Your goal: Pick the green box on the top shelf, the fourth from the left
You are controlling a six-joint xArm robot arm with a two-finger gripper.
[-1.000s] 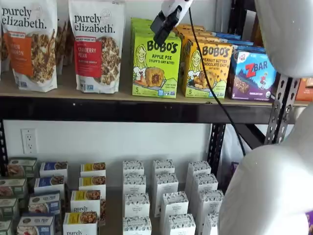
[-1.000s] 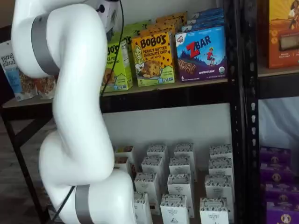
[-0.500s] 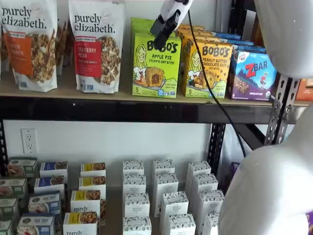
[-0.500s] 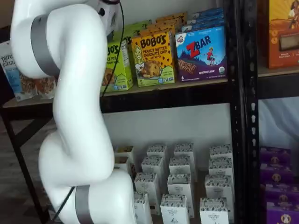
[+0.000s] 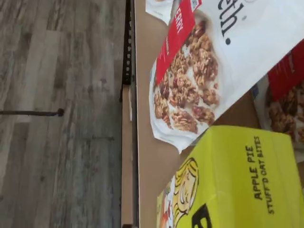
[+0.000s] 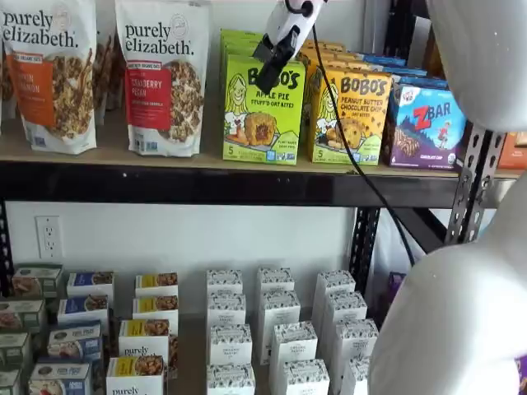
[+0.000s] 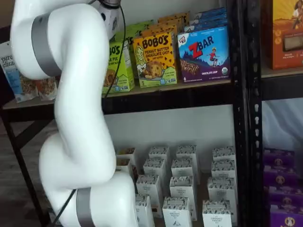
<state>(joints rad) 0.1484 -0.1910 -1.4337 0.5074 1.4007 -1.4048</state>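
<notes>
The green box [image 6: 262,111] stands upright at the front of the top shelf [image 6: 165,170], marked "BOBO'S Apple Pie". It also shows in a shelf view [image 7: 119,66], partly behind the arm, and large in the wrist view [image 5: 237,180]. My gripper [image 6: 272,56] hangs from above, just in front of the box's upper edge, its black fingers seen side-on. Nothing is held and the jaws stand open. The box rests on the shelf, untouched as far as I can see.
Purely Elizabeth granola bags [image 6: 163,78] stand left of the green box. A yellow-orange Bobo's carton [image 6: 350,115] and a blue ZBar carton [image 6: 426,123] stand to its right. The white arm [image 7: 71,94] fills the left of a shelf view. Small white cartons [image 6: 276,329] crowd the lower shelf.
The gripper has edged slightly down toward the top of the green box, and its cable has swung a little left. The boxes have not moved.
</notes>
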